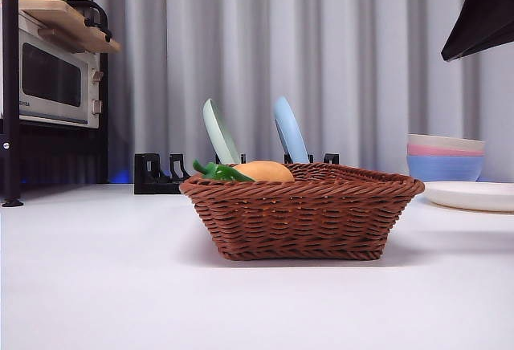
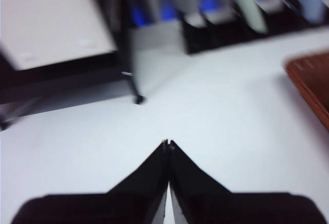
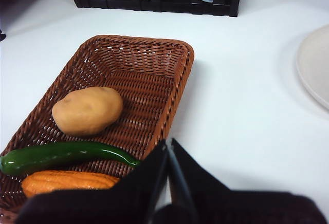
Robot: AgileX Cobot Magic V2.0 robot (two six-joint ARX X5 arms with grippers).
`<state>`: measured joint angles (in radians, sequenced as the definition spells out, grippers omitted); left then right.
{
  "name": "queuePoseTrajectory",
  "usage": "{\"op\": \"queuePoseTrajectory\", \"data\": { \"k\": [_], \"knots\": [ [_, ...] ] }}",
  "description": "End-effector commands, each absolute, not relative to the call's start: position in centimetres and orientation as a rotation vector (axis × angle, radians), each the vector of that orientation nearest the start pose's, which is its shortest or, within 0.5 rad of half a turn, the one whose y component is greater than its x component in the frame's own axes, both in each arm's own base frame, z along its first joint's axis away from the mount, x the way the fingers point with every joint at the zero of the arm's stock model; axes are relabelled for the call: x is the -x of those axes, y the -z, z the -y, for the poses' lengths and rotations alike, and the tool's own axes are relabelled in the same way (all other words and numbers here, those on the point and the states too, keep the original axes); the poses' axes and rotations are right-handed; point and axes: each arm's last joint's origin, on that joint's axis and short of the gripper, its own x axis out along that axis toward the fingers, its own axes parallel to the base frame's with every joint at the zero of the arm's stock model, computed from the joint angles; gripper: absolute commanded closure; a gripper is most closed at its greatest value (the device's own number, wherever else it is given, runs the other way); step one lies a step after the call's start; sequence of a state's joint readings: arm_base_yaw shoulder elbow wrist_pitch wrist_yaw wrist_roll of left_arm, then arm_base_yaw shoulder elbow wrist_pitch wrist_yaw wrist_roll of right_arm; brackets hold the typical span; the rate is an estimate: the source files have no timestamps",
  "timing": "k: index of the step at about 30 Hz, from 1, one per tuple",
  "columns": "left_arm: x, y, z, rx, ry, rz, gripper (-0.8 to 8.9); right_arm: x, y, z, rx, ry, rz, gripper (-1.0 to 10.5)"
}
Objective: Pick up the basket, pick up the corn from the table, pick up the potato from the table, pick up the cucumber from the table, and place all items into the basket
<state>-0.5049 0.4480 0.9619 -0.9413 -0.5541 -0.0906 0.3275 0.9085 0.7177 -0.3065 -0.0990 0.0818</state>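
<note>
Oven: a white toaster oven (image 1: 56, 77) sits on a black rack at 9 o'clock of the front view; small dark lettering on its lower left face is too small to read.
Board: a wooden board (image 1: 68, 22) lies on top of the oven, with an orange item and green leaves on it.
Dish rack: a black rack (image 1: 157, 175) stands behind the basket, holding a pale green plate (image 1: 219, 132) and a light blue plate (image 1: 290, 129) upright and tilted.
Left end effector (image 2: 168, 144): tips pressed together, holding nothing, over bare white tabletop (image 2: 216, 111); a brown basket corner shows at the edge of its view.
Basket (image 1: 305, 213): brown wicker, resting on the tabletop at the centre of the front view.
Cucumber (image 3: 61, 155): dark green, lying in the basket between the potato and the corn.
Potato (image 3: 88, 110): tan, in the basket at 12 o'clock of the cucumber, just beside it.
Corn (image 3: 67, 181): orange-yellow cob in the basket, close alongside the cucumber.
Right end effector (image 3: 168, 144): tips closed on each other, empty, above the basket's rim; in the front view it is the dark shape at 2 o'clock.
Bowls: stacked cream, pink and blue bowls (image 1: 446, 157) at 3 o'clock, behind a white plate (image 1: 474, 196).
</note>
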Motion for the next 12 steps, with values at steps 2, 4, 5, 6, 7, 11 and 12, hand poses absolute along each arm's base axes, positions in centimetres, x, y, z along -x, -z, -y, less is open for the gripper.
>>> {"op": "queuePoseTrajectory", "data": {
  "k": [2,4,5,6,7,11,12],
  "knots": [
    [-3.8,-35.3,-0.1,-0.068,-0.180,-0.314,8.14,-18.3,-27.8,-6.5,-0.023,-0.396,-0.510,9.5],
    [-3.4,-35.1,-0.5,-0.033,-0.260,-0.266,8.14,-18.3,-27.8,-6.5,-0.023,-0.396,-0.510,9.5],
    [-3.4,-34.9,-0.7,-0.011,-0.295,-0.229,8.14,-18.3,-27.8,-6.5,-0.023,-0.395,-0.510,9.5],
    [-3.6,-34.5,-0.7,0.022,-0.333,-0.175,8.14,-18.3,-27.8,-6.5,-0.023,-0.395,-0.510,9.5],
    [-3.8,-33.8,-0.8,0.050,-0.367,-0.118,8.14,-18.3,-27.8,-6.5,-0.023,-0.395,-0.510,9.5],
    [-5.5,-29.7,-0.9,0.105,-0.372,0.042,8.14,-18.3,-27.8,-6.5,-0.023,-0.396,-0.510,9.5],
    [-6.0,-28.3,-0.8,0.108,-0.332,0.059,8.14,-18.3,-27.8,-6.5,-0.023,-0.396,-0.510,9.5]
  ]
}}
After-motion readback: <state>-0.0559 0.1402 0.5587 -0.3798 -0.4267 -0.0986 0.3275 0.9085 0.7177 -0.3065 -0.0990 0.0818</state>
